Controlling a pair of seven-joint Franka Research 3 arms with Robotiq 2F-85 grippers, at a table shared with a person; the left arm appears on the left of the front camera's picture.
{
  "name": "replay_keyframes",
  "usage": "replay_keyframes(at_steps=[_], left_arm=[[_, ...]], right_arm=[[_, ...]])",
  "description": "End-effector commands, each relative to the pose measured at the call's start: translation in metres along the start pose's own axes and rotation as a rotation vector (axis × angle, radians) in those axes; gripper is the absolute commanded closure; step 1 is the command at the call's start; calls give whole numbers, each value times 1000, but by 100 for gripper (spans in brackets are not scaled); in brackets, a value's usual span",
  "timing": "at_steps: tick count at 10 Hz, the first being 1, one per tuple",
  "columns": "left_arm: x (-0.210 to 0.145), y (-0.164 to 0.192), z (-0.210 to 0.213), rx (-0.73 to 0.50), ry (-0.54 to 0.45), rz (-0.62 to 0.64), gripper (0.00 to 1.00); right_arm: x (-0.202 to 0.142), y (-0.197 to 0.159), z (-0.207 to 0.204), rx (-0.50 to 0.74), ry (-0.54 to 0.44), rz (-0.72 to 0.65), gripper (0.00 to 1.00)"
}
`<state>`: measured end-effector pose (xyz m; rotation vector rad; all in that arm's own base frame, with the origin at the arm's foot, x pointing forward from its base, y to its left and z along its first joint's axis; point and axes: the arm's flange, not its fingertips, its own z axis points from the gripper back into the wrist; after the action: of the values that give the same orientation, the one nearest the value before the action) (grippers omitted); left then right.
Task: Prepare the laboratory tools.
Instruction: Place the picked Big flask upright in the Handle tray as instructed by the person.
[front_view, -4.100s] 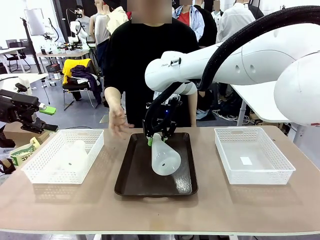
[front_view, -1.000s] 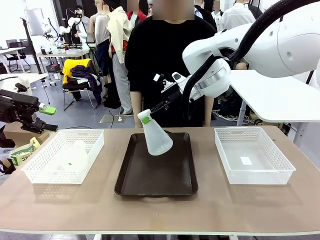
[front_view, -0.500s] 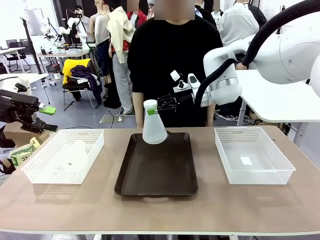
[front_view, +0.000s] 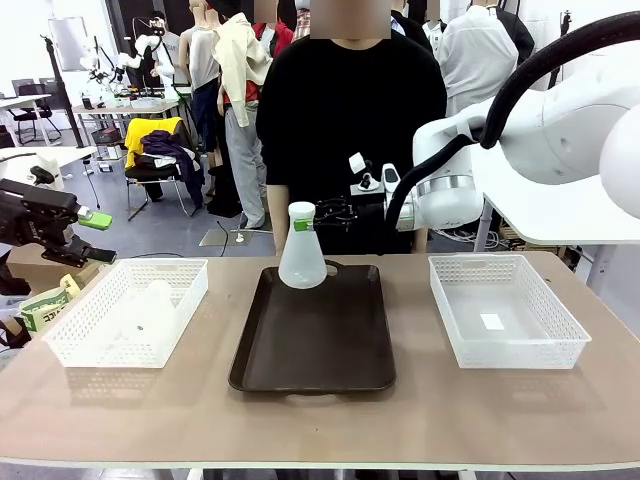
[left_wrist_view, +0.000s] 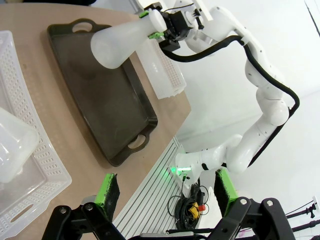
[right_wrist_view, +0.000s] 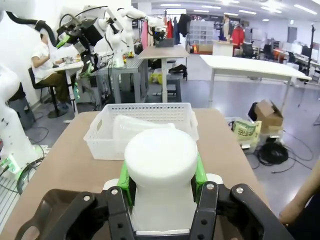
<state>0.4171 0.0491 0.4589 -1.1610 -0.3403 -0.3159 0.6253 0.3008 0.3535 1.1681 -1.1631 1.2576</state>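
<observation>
Having turned upright, flask (front_view: 302, 265) in right gripper (front_view: 308, 214) at tray (front_view: 312, 350)'s far end.

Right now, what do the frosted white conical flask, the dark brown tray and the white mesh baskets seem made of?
Frosted white conical flask: probably plastic, translucent matte; cloudy walls, no glassy glints.
Dark brown tray: likely moulded plastic, smooth satin; soft sheen, moulded handles.
White mesh baskets: plastic, slightly glossy; uniform moulded lattice walls.
</observation>
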Motion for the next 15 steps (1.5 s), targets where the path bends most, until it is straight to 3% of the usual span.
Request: replay_keyframes(at_steps=[1,8,13,15], left_arm=[[1,-2,2,-14,-3,5,0],[1,-2,2,-14,-3,5,0],[1,-2,2,-14,-3,5,0],[1,-2,2,-14,-3,5,0]], right_arm=[[-13,-1,-8,-33,-15,9,100],[-45,-8,-8,-19,-12,-83,100],[-48,-6,-5,-10,19,-106,5],[-48,-5,-4,2,35,-105,0]])
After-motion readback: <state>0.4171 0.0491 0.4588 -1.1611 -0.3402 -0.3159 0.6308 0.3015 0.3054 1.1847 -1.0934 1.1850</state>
